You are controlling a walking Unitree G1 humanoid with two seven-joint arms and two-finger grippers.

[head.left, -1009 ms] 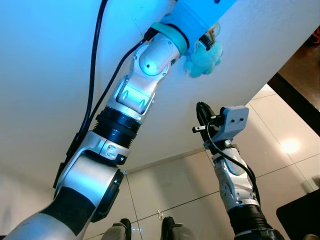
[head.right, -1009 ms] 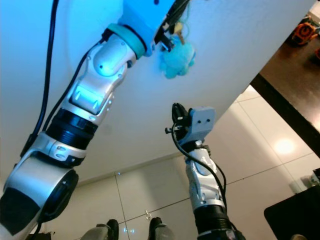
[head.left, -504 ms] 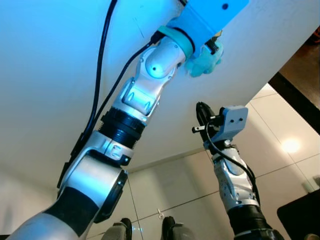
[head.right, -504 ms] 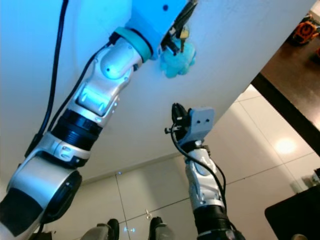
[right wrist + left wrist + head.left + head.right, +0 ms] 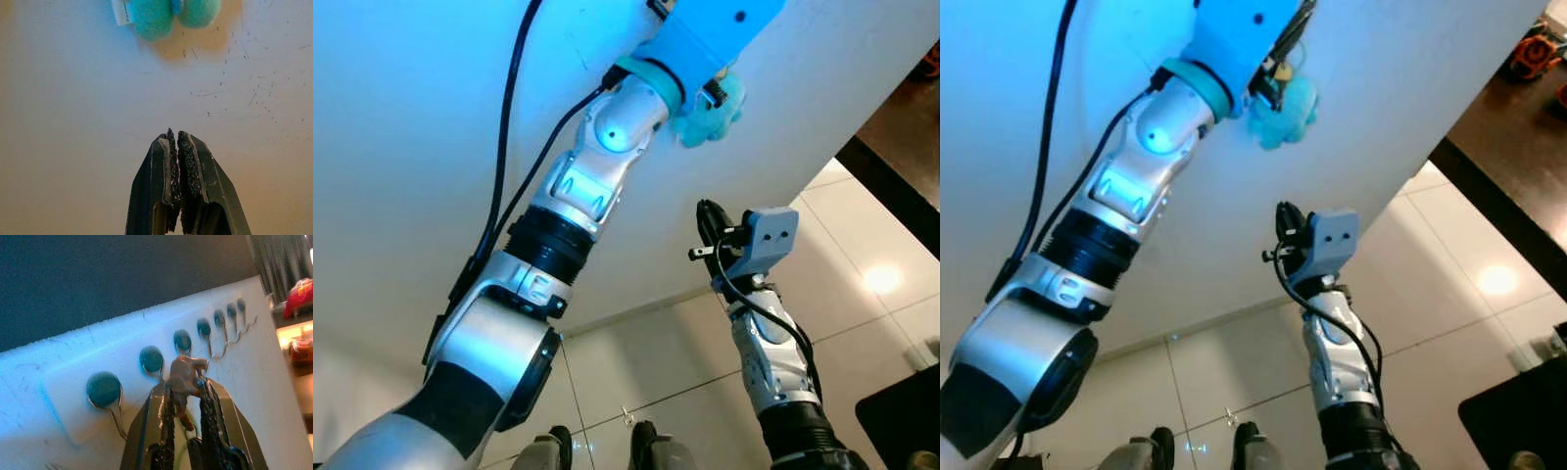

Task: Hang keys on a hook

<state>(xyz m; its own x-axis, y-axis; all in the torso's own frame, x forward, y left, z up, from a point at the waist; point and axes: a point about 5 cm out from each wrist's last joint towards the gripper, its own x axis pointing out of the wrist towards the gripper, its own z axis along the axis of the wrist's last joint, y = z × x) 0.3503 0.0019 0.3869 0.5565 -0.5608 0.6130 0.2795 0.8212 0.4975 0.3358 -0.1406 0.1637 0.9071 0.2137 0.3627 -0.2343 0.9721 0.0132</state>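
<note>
— One bunch of keys [image 5: 182,382], is that all you hold?

— Yes. It sits pinched between the fingers [image 5: 210,416] of my left gripper [image 5: 186,404], raised high against the white wall [image 5: 431,127]. A small pale figure charm tops the bunch, and a ring hangs below it between my fingers.

— Where is it relative to the hooks?

— Just in front of the row of hooks [image 5: 161,363] on that wall. Each hook is a thin wire curl under a round dark-teal cap. The charm overlaps the gap between the second and third caps, counting from the near end; I cannot tell whether it touches a hook.

— And the fluffy thing?

— A teal plush toy [image 5: 1285,110] hangs just beside my left wrist, to its right, close against the wall. My right wrist camera sees its underside.

— Your other arm?

— My right gripper [image 5: 177,142] is clenched on nothing, fingers pressed together, pointing up at the wall well below the toy. The right arm [image 5: 769,352] stands upright over the glossy tiled floor [image 5: 862,294], with a dark strip along the far right.
</note>
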